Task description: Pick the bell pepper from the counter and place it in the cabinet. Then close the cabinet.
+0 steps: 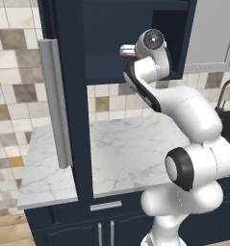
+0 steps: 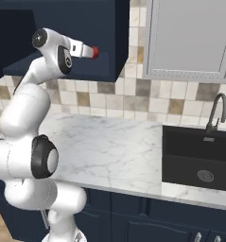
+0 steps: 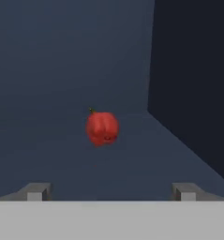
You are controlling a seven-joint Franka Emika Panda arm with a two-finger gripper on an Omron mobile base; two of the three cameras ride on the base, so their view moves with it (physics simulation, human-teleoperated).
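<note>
1. The dark navy cabinet (image 1: 116, 43) on the wall stands open, its door (image 1: 70, 96) swung out toward the room with the long silver handle (image 1: 56, 103) running down its face.
2. Inside the cabinet, the small red pepper (image 3: 102, 127) lies on the shelf floor, seen from the hand view, with its dark stem pointing up and to the left. It rests near where the back wall meets the floor, with the darker side wall off to its right.
3. The end effector (image 3: 111, 192) is spread wide, its two finger tips well apart at the bottom of the hand view, and it has hold of nothing. The pepper lies ahead of it, not touching either finger.
4. From the left base view, the arm reaches up from below into the cabinet opening.
5. Below, the white marble tabletop (image 1: 131, 149) carries the grey veining and sits on navy base cabinets.
6. To the right, the black sink (image 2: 199, 158) is set into the tabletop, with its curved tap (image 2: 217, 111) behind it.
7. A light grey wall cabinet (image 2: 190, 38) hangs above the sink.
</note>
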